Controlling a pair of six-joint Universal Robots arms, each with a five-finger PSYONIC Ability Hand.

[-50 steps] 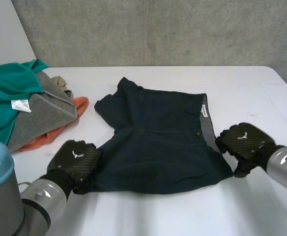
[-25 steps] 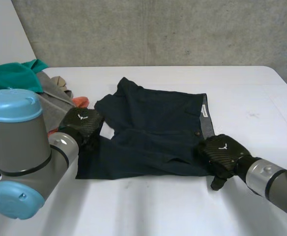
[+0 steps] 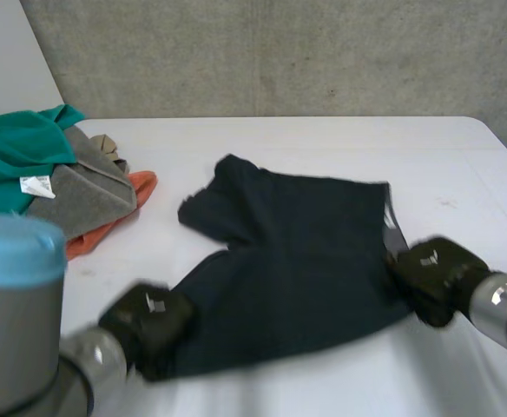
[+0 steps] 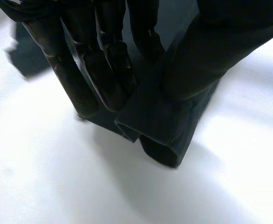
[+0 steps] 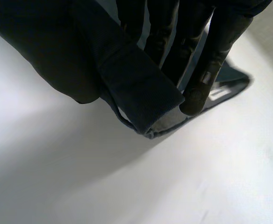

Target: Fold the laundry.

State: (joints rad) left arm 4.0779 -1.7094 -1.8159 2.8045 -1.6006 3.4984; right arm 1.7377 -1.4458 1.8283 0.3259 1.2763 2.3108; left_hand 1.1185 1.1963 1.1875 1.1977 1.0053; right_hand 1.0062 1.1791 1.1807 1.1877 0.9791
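On the table [image 3: 262,139], mid-way, dark shorts [image 3: 297,252] lie spread; my left hand [image 3: 149,317] pinches the near-left leg hem, right hand [image 3: 431,271] pinches the waistband. Soft, light, floppy; I'd hold thick seams.

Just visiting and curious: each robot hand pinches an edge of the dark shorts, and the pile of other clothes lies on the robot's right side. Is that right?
No. The left hand and right hand each pinch an edge of the dark shorts, but the pile of clothes lies on the robot's left side; the head view shows it.
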